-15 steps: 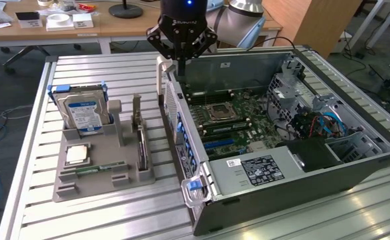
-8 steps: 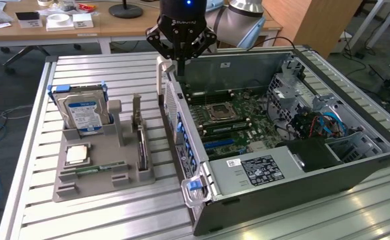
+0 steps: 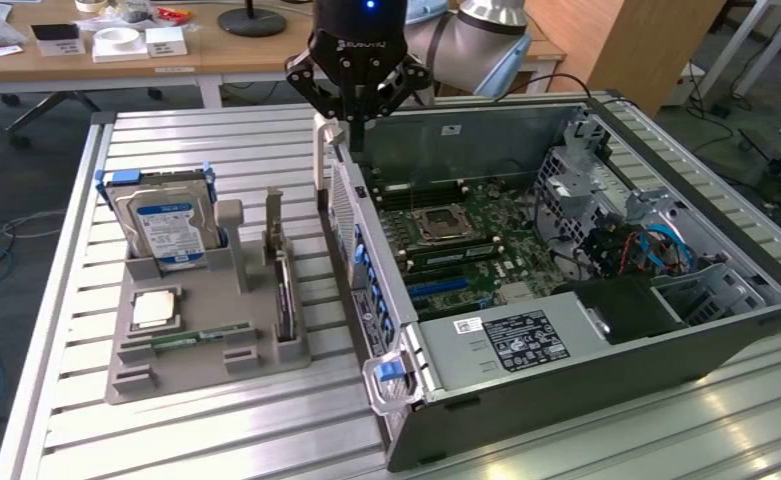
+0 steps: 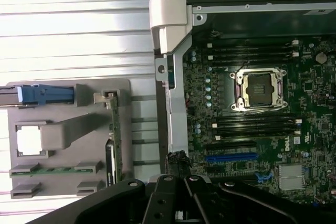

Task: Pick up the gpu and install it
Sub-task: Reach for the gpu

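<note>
The gpu [image 3: 286,300] stands on its long edge in a slot of the grey tray [image 3: 203,372]. It is apart from the gripper [image 3: 355,135], lower than it and off to the exterior view's left, on the outer side of the case wall [image 3: 350,235]. Nothing touches the card. In the wrist view it shows edge-on as a thin strip, green at one end and dark at the other.

The gripper's fingers are drawn together with nothing between them. It hangs pointing down over the top edge of that wall, near the case's far corner. In the wrist view the fingertips lie just beside the wall, on the motherboard's [image 4: 252,129] side, near the blue slot [image 4: 231,157].

On the tray with the gpu, farther from the gripper, are three more things. A hard drive [image 3: 170,230] with a blue-white label stands upright in blue rails. A cpu [image 3: 154,308] lies flat in a square pocket. A slim green ram stick [image 3: 197,336] stands on its long edge at the tray's near end.

To the gripper's other side lies the open case [image 3: 564,390], with its board facing up. The empty cpu socket [image 4: 258,90] sits between rows of dark memory slots. A power supply [image 3: 517,340] with a white label sits at the near end.

Tray and case both rest on a slatted metal table [image 3: 230,440].
</note>
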Controlling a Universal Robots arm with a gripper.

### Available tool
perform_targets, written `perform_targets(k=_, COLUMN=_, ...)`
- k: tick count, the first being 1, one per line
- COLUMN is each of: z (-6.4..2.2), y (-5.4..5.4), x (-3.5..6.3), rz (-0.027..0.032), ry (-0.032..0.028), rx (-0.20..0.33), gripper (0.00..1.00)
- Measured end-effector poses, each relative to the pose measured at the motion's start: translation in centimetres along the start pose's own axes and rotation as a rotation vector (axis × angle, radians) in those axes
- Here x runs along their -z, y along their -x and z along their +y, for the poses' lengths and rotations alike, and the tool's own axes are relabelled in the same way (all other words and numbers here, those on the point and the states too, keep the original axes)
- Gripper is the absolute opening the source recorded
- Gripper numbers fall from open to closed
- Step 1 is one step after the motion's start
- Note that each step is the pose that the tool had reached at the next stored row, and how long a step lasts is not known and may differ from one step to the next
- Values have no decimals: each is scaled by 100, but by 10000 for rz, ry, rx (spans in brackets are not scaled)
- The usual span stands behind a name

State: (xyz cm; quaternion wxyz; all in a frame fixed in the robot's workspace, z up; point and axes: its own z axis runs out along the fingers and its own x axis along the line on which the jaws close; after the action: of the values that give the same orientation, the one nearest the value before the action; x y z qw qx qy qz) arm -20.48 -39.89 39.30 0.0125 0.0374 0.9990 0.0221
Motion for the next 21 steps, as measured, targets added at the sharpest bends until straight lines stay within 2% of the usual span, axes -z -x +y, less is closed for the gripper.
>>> perform_targets(k=10, z=-12, y=-164, x=3, rz=-1, ry=0, rx=0, gripper=11)
perform_targets(k=21, z=-14, y=-188, x=4, rz=0, ry=0, rx=0, gripper=11)
